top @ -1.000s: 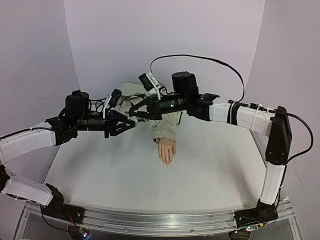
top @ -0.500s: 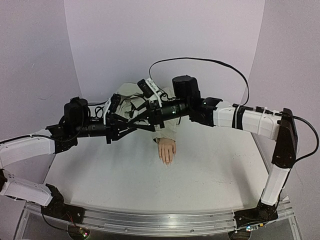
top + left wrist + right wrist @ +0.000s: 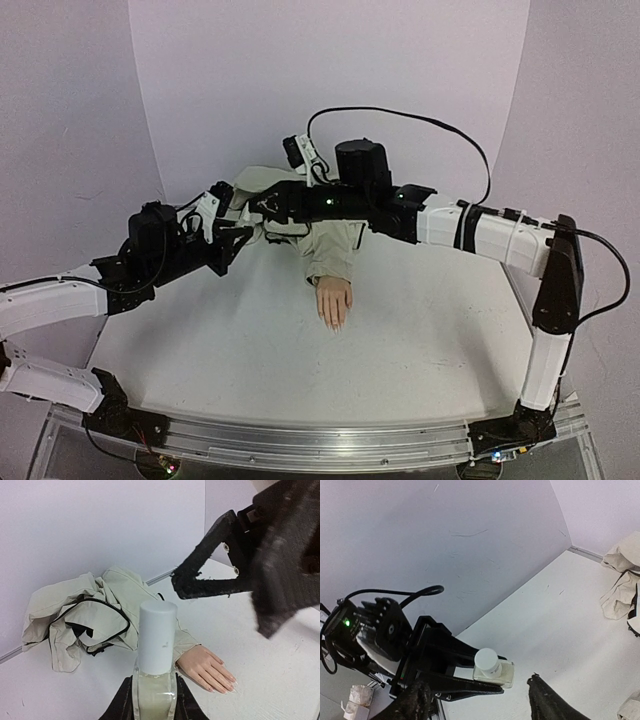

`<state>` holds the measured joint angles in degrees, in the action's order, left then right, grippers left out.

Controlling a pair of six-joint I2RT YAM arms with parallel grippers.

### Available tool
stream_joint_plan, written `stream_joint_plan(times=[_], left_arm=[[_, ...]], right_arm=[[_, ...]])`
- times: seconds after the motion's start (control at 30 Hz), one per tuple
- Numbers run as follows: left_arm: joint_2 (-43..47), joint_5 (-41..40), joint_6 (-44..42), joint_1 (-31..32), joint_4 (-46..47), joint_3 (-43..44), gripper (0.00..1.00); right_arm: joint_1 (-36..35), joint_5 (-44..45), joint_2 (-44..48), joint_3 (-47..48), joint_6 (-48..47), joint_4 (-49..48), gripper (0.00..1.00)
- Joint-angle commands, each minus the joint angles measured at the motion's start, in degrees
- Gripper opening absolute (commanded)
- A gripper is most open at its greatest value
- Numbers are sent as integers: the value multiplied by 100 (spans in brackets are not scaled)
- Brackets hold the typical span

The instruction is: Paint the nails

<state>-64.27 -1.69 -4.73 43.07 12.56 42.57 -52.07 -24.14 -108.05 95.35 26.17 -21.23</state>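
1. My left gripper [image 3: 154, 694] is clamped on the clear lower body of a small bottle with a tall white cylindrical cap [image 3: 157, 639]. The cap stands clear above the fingers, and the bottle is held in the air.
2. My right gripper [image 3: 479, 701] stands well apart and has nothing in it. In its own wrist view the white cap sits ahead, between the lines of its two dark fingers, with no contact.
3. The bottle's long axis runs across the left fingers, cap end up. From the left wrist view, the right jaws hang up and to the right of the cap, close but apart. I judge the coming move turns on bringing them down around that cap.
4. The pale pinkish-peach mannequin hand [image 3: 334, 300] lies palm down on the white table [image 3: 420, 350]. It comes out of the sleeve of a crumpled beige zip jacket [image 3: 85, 607], and its fingers point toward the near edge.
5. The nails [image 3: 226, 686] are at those fingertips, below both grippers and off to their right. The right arm reaches across above the sleeve, so I judge it the nearer one.
6. The nails look tiny, oval and close to skin-coloured, with a faint pale sheen. I can make out no painted colour on them.
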Motion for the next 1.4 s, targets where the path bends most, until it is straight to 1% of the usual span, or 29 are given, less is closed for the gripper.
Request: stream_joint_plan(times=[0.0, 0.1, 0.23, 0.33, 0.4, 0.57, 0.67, 0.73, 0.8, 0.9, 0.93, 1.0, 1.03, 1.1, 1.17, 1.2, 1.23, 1.3, 1.37], left_arm=[[9, -263, 33, 13, 370, 74, 0], [4, -270, 41, 17, 370, 90, 0], [9, -263, 28, 18, 371, 105, 0], [-27, -233, 8, 17, 370, 135, 0], [-62, -201, 27, 17, 370, 162, 0], [-193, -109, 289, 17, 369, 283, 0], [-273, 15, 423, 17, 370, 384, 0], [-305, 97, 616, 17, 377, 437, 0], [-330, 150, 688, 17, 370, 491, 0], [-300, 514, 790, -11, 379, 528, 0], [-279, 685, 852, -52, 391, 533, 0], [-221, 1551, 1056, -253, 547, 492, 0], [-160, 2119, 1161, -451, 743, 426, 0], [19, 3330, 1535, -768, 1514, 146, 0], [156, 4444, 1950, -1056, 2753, -203, 0], [163, 4969, 2173, -1157, 3303, -302, 0], [136, 5395, 2335, -1220, 3612, -284, 0], [-15, 6056, 2561, -1239, 3675, -36, 0], [-198, 6253, 2773, -1240, 3675, 146, 0]], right_arm=[[-45, 249, -398, 581, 662, -232, 59], [-82, 220, -604, 892, 675, -172, 56], [-100, 329, -662, 1002, 603, -171, 50], [-103, 361, -685, 1033, 582, -171, 41], [-113, 340, -699, 1053, 558, -171, 38], [-112, 248, -709, 983, 463, -171, 27], [-117, 157, -694, 937, 382, -171, 23], [-114, 173, -647, 865, 303, -171, 19], [-109, 197, -586, 796, 187, -171, 13], [-89, 132, -443, 621, -30, -179, 5], [-69, 35, -378, 525, -123, -198, 1], [14, -389, -229, 317, -358, -284, 0], [64, -748, -152, 178, -523, -381, 0], [137, -2180, 4, -131, -1180, -664, 0], [145, -4065, 124, -397, -1792, -784, 0], [145, -4650, 172, -497, -1902, -790, 0], [145, -4884, 217, -562, -1925, -786, 0], [146, -5026, 269, -601, -1894, -817, 0], [130, -4841, 252, -573, -1822, -804, 0]])
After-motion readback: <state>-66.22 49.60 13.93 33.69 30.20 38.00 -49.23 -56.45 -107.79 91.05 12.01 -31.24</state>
